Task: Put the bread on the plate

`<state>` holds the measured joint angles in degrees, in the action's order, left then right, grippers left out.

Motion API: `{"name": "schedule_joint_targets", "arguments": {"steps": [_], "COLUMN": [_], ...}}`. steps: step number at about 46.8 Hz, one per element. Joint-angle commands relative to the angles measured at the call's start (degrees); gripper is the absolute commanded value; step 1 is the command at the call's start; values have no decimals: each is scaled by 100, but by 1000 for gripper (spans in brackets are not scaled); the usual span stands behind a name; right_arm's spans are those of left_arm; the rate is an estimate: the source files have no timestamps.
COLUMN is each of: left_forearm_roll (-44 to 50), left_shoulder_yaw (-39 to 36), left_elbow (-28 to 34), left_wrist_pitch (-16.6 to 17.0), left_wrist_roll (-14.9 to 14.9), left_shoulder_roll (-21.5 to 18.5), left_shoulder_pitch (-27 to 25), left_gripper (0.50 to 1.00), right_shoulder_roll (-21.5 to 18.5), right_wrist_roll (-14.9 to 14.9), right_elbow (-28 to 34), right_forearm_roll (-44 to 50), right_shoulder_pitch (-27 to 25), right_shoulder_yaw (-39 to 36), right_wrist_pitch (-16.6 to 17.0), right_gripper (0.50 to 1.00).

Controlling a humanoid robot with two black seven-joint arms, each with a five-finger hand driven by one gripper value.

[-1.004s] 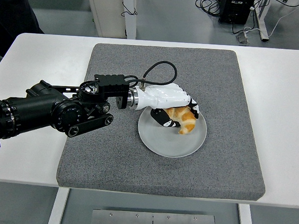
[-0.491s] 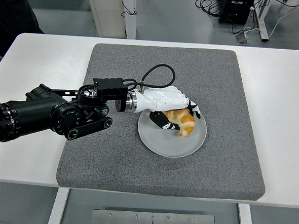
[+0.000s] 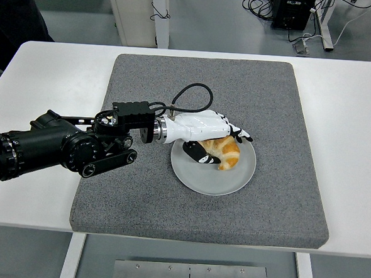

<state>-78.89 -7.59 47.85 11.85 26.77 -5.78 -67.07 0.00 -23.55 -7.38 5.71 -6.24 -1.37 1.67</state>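
Head view, golden curved bread on grey plate, left hand fingers loosened above it

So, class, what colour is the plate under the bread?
Pale grey plate, seen in the head view, the only one.

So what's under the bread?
The bread lies on the grey plate, which sits on a grey mat on the white table. The left hand covers the bread's top edge, so that part is hidden.
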Motion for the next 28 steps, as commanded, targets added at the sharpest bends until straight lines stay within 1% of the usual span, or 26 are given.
{"name": "schedule_joint_targets", "arguments": {"steps": [1,7,11,14,19,21,28], "left_forearm_roll": [5,250,645,909,1322,1463,1815], "left_shoulder_yaw": [3,20,29,73,204,318,793], "left_elbow": [5,14,23,23,32,58,84], "left_wrist_pitch": [-25,-112,-279,-560,-1131,-1307,-1755], "left_wrist_roll": [13,30,48,74,249,302,390], "left_shoulder_roll": [-20,-55,-90,-125,-283,-309,-459], "left_shoulder_pitch": [1,-17,-70,-105,-140,-166,-158], "left_gripper": [901,945,957,958,958,958,961], "right_shoulder_roll": [0,0,0,0,0,0,0], "right_wrist_roll": [0,0,0,0,0,0,0], "right_elbow": [0,0,0,0,0,0,0], "right_forearm_roll": [0,0,0,0,0,0,0], "right_shoulder_pitch": [0,0,0,0,0,0,0], "right_shoulder_yaw": [-4,-4,5,5,5,5,-4], "right_wrist_pitch": [0,0,0,0,0,0,0], "right_gripper": [1000,1000,1000,1000,1000,1000,1000]}}
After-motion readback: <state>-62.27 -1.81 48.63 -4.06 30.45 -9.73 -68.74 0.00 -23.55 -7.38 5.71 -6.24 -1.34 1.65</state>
